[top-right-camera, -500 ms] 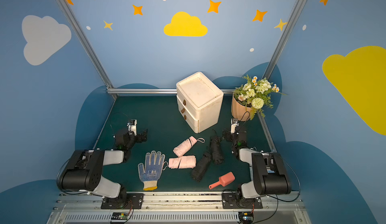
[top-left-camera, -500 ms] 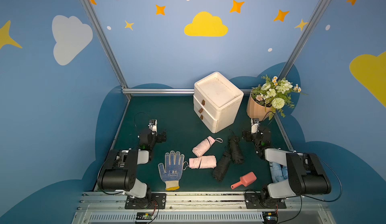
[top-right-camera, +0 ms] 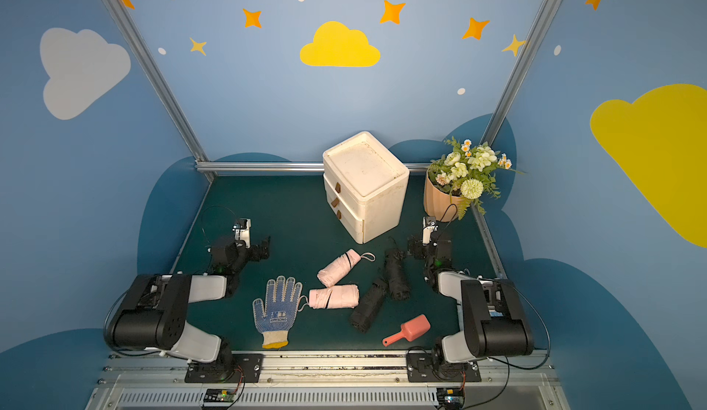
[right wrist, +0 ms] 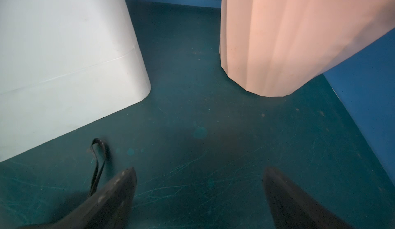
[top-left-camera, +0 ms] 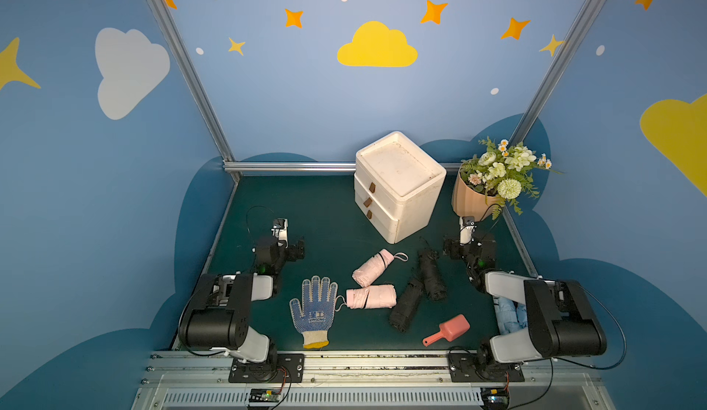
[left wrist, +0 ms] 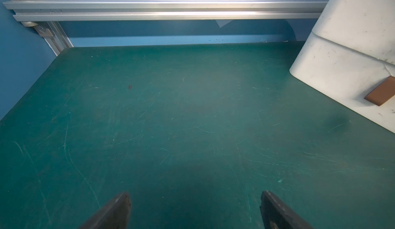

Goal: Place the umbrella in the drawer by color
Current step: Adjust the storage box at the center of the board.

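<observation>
Our left gripper point(left wrist: 195, 198) and right gripper point(right wrist: 199, 172) gape wide, empty; we see pink folded umbrellas point(top-left-camera: 371, 297) and black folded umbrellas point(top-left-camera: 431, 274) before the white three-drawer chest point(top-left-camera: 399, 171).

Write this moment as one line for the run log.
left gripper: open, empty | right gripper: open, empty | pink umbrellas: on mat | black umbrellas: on mat | drawer chest: shut

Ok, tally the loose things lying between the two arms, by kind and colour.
Pink umbrellas: 2
Black umbrellas: 2
Glove: 1
Scoop: 1
Total: 6
</observation>
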`<state>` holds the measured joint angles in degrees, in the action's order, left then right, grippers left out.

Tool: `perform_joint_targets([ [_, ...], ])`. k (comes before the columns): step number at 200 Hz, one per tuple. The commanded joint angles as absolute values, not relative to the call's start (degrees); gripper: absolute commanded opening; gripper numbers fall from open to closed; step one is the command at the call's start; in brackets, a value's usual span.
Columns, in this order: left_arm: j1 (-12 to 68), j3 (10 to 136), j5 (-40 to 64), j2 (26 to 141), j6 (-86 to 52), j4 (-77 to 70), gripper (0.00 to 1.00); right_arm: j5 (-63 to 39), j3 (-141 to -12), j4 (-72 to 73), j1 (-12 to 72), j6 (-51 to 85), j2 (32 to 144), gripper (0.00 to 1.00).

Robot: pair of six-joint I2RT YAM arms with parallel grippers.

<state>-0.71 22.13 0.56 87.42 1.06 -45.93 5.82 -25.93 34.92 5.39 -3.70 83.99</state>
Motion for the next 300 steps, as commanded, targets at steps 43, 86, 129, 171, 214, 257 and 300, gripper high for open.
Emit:
perform_joint_targets([
  [43, -0.74, 22.85, 1.06, 87.89, 1.32, -46.37, 1.00, 5.14, -26.53, 35.24, 5.32, -3.62, 84.42, 0.98],
  [86, -0.79, 22.90, 1.01, 87.92, 1.34, -46.33, 1.00, 5.19, -26.49, 35.22, 5.28, -3.63, 84.42, 0.98],
  [129, -0.78, 22.85, 1.01, 87.86, 1.32, -46.37, 1.00, 5.19, -26.54, 35.21, 5.25, -3.64, 84.40, 0.98],
  [171, -0.79, 22.84, 1.05, 87.83, 1.30, -46.33, 1.00, 0.32, -27.10, 34.11, 3.00, -2.84, 84.60, 0.98],
  [214, -0.31, 22.26, -0.04, 87.67, 1.42, -47.37, 1.00, -0.97, -27.33, 33.84, 2.35, -2.56, 84.64, 0.98],
  [257, 1.47, 20.11, -7.08, 85.29, 0.75, -50.09, 1.00, 1.45, -26.76, 34.32, 3.87, -3.83, 83.96, 0.98],
  [300, 6.07, 26.49, -14.93, 72.63, -0.51, -29.51, 1.00, 18.44, -31.51, 20.41, 5.68, 6.13, 74.01, 0.98],
])
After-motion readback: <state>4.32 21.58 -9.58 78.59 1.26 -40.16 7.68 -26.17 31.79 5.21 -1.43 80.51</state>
